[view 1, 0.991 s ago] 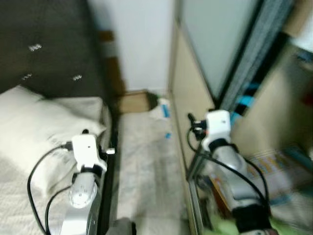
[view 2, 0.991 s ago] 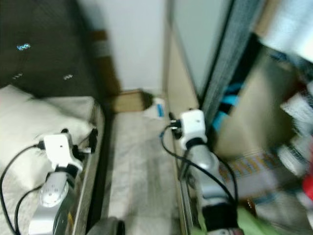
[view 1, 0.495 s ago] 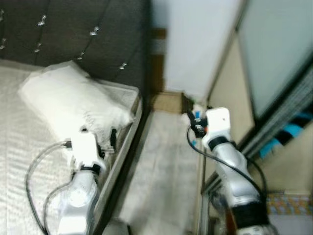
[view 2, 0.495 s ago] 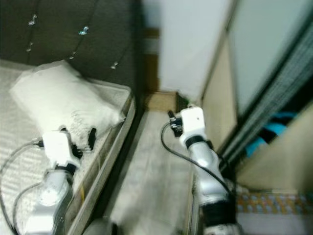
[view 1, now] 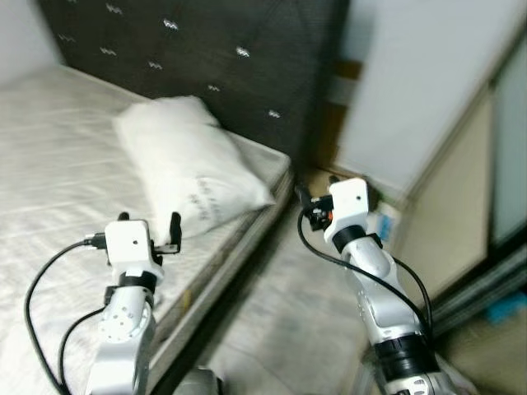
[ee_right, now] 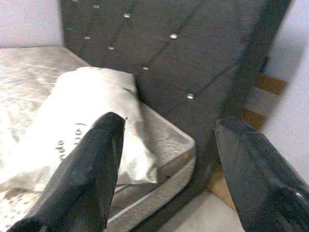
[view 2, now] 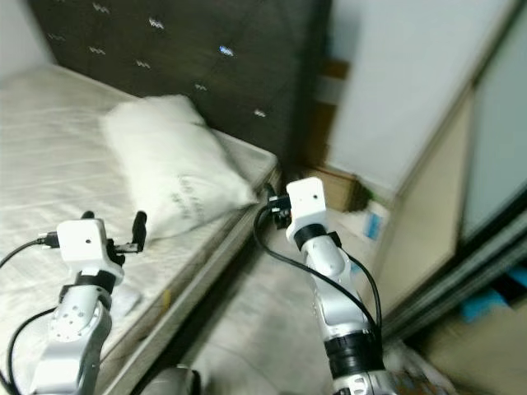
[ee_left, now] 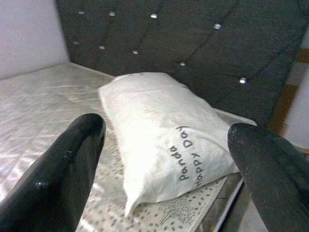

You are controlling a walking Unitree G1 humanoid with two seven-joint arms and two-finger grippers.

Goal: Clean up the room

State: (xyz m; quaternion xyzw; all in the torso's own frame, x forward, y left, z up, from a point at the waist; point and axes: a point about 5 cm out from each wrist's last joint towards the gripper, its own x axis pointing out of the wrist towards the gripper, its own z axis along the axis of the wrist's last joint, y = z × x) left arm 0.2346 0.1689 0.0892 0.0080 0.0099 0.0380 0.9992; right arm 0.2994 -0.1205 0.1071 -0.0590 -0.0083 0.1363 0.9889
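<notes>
Ahead of you: white pillow (view 1: 188, 164) on the bed (view 1: 58, 156); left gripper (ee_left: 159, 159) and right gripper (ee_right: 169, 169) both spread, empty.

White pillow (ee_left: 166, 159) printed "Panda Happy Day" lies on mattress (view 1: 58, 148), ahead of both finger pairs, against dark tufted headboard (view 1: 206, 58).

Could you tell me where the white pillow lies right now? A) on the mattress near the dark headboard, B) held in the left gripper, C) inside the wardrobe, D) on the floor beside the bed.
A: the pillow lies on the mattress close to the headboard, and both grippers are open and apart from it.
</notes>
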